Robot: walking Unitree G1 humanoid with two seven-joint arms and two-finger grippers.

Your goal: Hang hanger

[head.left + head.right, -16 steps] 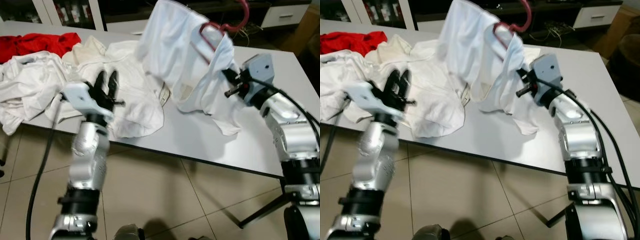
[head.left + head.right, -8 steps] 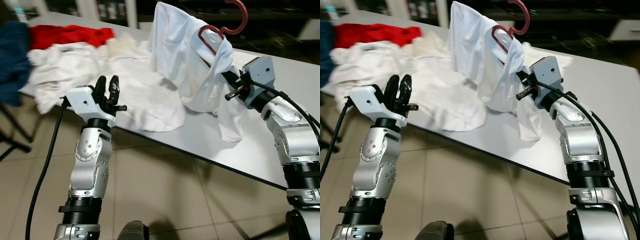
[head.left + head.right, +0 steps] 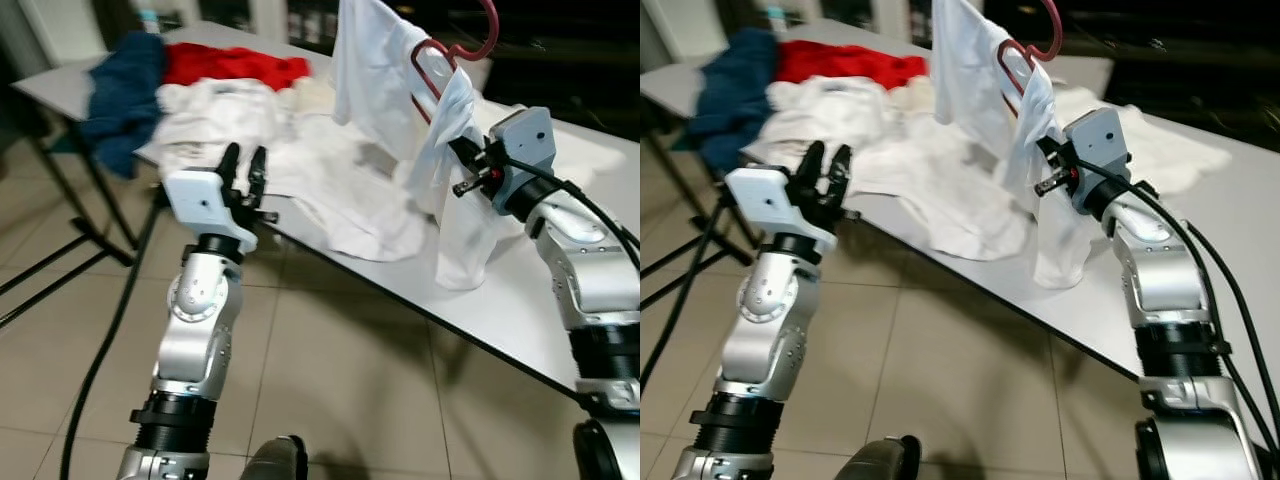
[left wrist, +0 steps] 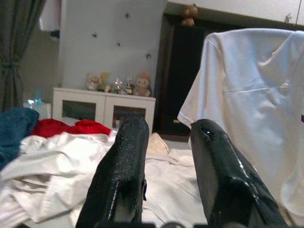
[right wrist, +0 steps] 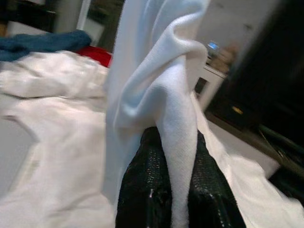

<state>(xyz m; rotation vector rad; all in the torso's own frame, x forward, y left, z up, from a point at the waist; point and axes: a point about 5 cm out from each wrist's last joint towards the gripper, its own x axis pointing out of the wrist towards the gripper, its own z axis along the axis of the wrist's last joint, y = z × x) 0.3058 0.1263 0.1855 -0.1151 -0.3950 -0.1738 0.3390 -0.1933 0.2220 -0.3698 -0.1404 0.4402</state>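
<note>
The camera swung so that the table (image 3: 520, 330) ran more steeply across the view, and a blue garment (image 3: 125, 85) at its far left end came into sight beside the red cloth (image 3: 235, 65). The right gripper (image 3: 462, 160) carried the hanger (image 3: 455, 55) and white shirt (image 3: 385, 75) slightly rightward, while the left gripper (image 3: 243, 170) dipped a little and drifted right.

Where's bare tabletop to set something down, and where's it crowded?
Bare table runs along the near edge, from the hem of the white shirt on the red hanger toward the right arm. The right gripper pinches that shirt. The far left is crowded: white clothes, red garment, blue garment. The left gripper hovers open.
</note>
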